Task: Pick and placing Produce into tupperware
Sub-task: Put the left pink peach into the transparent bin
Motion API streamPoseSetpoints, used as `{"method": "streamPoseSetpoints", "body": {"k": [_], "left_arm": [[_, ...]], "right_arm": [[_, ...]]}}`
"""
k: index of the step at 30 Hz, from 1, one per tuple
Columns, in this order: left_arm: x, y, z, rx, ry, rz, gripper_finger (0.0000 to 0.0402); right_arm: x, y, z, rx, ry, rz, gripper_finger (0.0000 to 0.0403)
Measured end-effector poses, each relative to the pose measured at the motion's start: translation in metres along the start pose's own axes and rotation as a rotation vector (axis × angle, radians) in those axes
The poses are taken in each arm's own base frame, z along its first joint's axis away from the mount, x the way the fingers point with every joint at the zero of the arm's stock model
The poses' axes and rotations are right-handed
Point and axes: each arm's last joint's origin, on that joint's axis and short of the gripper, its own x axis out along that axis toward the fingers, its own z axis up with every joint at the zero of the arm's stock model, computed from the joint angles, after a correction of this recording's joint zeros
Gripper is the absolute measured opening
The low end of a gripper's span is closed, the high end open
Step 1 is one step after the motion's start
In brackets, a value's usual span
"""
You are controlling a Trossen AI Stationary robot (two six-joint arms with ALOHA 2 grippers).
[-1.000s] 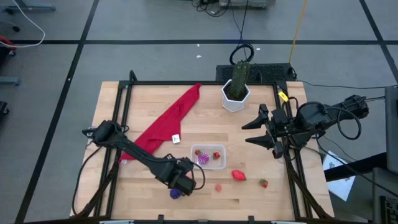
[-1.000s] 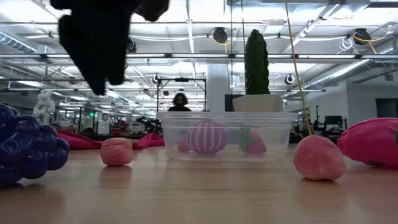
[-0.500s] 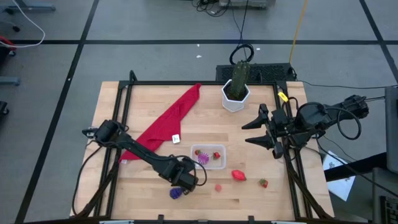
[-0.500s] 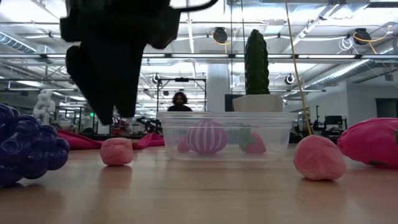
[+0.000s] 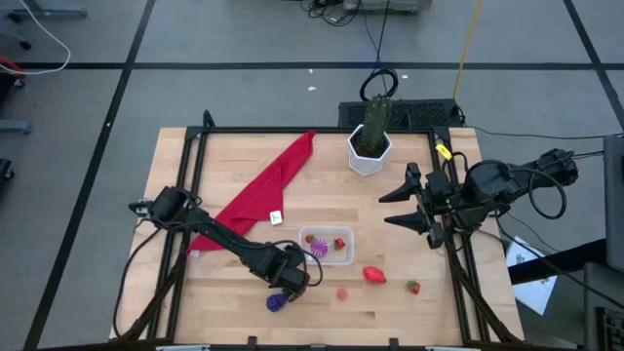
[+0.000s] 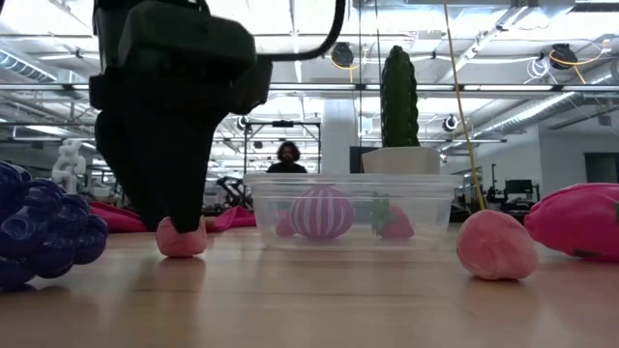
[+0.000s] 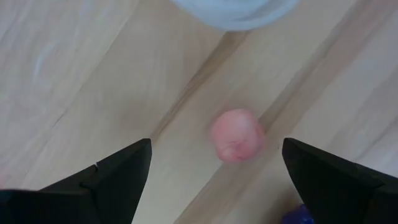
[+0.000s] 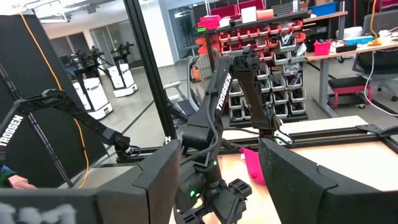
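Small pink produce piece (image 7: 236,135) between spread fingers of left tool (image 7: 214,177), beside tupperware (image 5: 328,246).

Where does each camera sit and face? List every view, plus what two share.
High: overhead, facing down at the table; shows left pincer and right pincer.
Low: tabletop height, facing level across; left pincer over a pink ball.
Left wrist: faces down between its open fingers at that ball.
Right wrist: faces across, past its fingers, toward the left arm.
Shared: the ball, low and left wrist.
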Motion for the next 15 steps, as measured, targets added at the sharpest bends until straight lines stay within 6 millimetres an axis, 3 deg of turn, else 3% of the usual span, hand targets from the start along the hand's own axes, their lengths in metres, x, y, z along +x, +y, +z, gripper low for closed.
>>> {"method": "streamPoseSetpoints", "body": {"k": [9,15], "left_arm": [[0.0016,-0.0022,0.0037,0.012,-0.025,-0.04,0.0361],[0.0018,-0.0009,0.0056,0.01,-0.03,-0.033,0.0309]], "right_arm": [[0.0,0.0,0.0,-0.068,-0.001,0.0,0.0208],[0.0,0.0,0.0001,-0.068,-0.001,0.0,0.0208]]}}
